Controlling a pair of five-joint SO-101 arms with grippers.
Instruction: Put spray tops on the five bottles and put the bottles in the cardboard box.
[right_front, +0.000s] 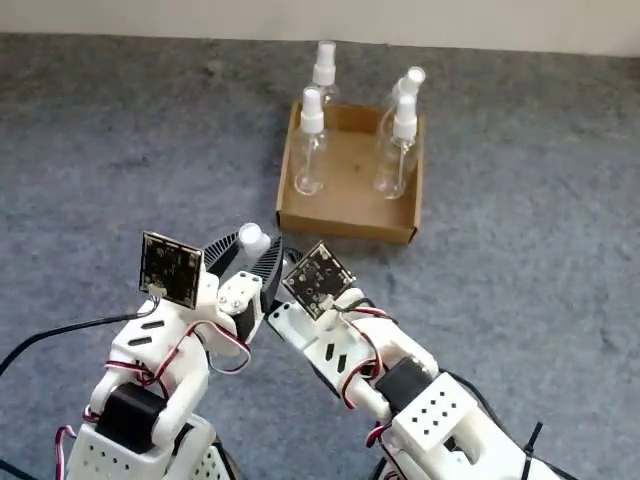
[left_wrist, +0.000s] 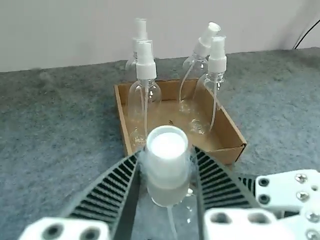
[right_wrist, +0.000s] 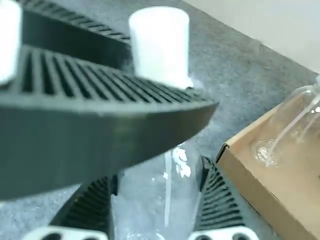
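Bright, soft, even light; shadows faint. Spray top (left_wrist: 165, 146) blown out white; small glints on bottles (right_front: 308, 165).

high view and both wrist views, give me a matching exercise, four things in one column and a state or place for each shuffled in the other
Things:
1. left gripper
2. right gripper
3. cardboard box
4. far-right spray top

States:
a. tilted to one side
b. shut on the held bottle at its clear body
c. open-topped, on the grey carpet beyond both grippers
d. shut around the held bottle's white cap

Pairs: 1-d, 2-b, 3-c, 4-a
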